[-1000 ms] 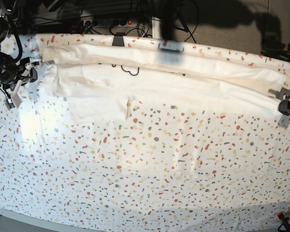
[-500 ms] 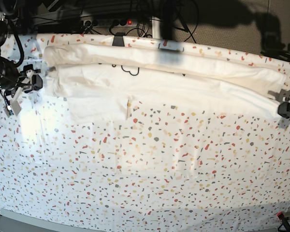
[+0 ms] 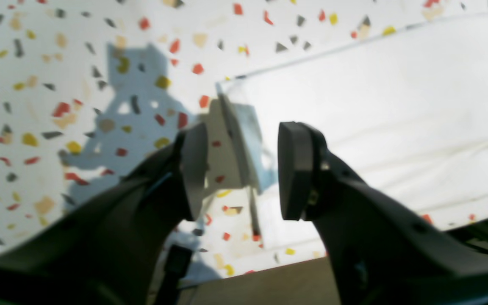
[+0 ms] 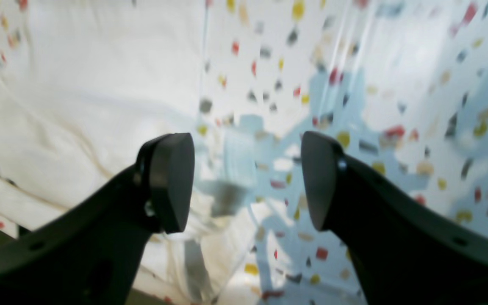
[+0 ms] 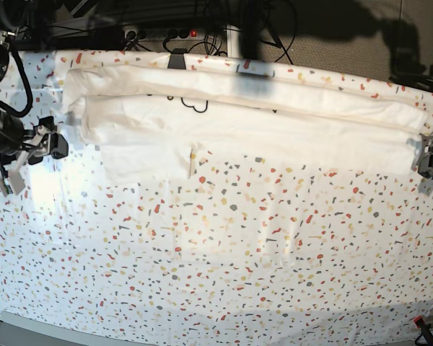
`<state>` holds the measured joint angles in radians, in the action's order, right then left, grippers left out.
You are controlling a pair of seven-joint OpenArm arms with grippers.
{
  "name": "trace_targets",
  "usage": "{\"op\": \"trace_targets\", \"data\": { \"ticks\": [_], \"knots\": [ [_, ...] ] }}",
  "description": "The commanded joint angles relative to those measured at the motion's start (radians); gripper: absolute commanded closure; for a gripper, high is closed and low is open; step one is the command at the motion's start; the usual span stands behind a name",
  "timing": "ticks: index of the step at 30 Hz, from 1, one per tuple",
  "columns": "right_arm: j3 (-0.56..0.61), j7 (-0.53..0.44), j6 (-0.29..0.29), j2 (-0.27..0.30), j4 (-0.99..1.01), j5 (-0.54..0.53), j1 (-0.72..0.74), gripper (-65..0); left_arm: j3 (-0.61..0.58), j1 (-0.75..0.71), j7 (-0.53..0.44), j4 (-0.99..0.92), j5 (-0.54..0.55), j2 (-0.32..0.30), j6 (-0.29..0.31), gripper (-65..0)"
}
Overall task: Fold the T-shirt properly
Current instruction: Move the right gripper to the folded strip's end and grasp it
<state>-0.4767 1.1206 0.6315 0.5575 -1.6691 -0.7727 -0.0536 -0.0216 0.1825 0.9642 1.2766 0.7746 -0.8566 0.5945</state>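
Note:
The white T-shirt (image 5: 260, 122) lies folded into a long band across the back of the table, with a bit of dark print (image 5: 195, 104) showing at a fold. My left gripper (image 5: 429, 164) stands open at the band's right end. In the left wrist view the left gripper (image 3: 242, 169) has its fingers apart above the T-shirt (image 3: 375, 106) corner, which rests on the cover. My right gripper (image 5: 49, 144) is open just off the left end. In the right wrist view the right gripper (image 4: 246, 182) holds nothing, and the T-shirt (image 4: 79, 106) lies to the left of it.
The speckled white table cover (image 5: 224, 259) spreads over the whole table in front of the shirt. A black clamp (image 5: 177, 59) grips the back edge, with cables behind it. A red clamp (image 5: 418, 322) sits at the front right corner.
Both grippers have opened. The left one let go of the shirt's right end. The right one moved away from the left end, toward the table's front.

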Motion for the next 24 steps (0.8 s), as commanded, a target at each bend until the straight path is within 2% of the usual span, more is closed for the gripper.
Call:
{"op": "trace_targets", "data": {
  "ticks": [1,3,5,10,14,16,18,20,24],
  "knots": [
    [-0.008,-0.001,-0.003,0.021,-0.015,-0.029,0.032,-39.6,0.010,0.020,-0.008,0.012,-0.019,-0.031,-0.002,-26.7],
    [-0.008,-0.001,-0.003,0.021,-0.015,-0.040,0.058,-39.6,0.010,0.020,0.034,0.006,-0.013,-0.031,-0.005,-26.7],
    [-0.007,-0.002,-0.003,0.021,-0.015,-0.047,0.072,-39.6,0.010,0.019,0.077,-0.010,0.051,-0.031,-0.004,-26.7],
    [-0.007,-0.001,-0.003,0.021,-0.015,-0.049,0.072,-39.6,0.010,0.021,0.052,-0.109,0.142,-0.031,-0.003,-26.7],
    [-0.007,-0.002,-0.002,0.021,-0.015,-0.043,0.072,-39.6,0.010,0.053,0.065,-0.201,0.258,-0.031,0.023,-26.7],
    [-0.008,-0.002,-0.002,0.021,-0.015,-0.043,0.072,-39.6,0.010,0.092,0.113,-0.244,0.314,-0.030,0.026,-26.7],
    [-0.007,-0.001,-0.002,0.021,-0.015,-0.043,0.072,-39.6,0.010,0.125,0.175,-0.282,0.403,-0.030,-0.003,-26.7],
    [-0.008,-0.002,-0.002,0.021,-0.015,-0.043,0.072,-39.6,0.010,0.146,0.235,-0.299,0.494,-0.031,-0.004,-26.7],
    [-0.007,-0.002,0.001,0.021,-0.015,-0.043,0.073,-39.6,0.010,0.175,0.232,-0.299,0.536,-0.031,-0.004,-26.7]
  ]
}}
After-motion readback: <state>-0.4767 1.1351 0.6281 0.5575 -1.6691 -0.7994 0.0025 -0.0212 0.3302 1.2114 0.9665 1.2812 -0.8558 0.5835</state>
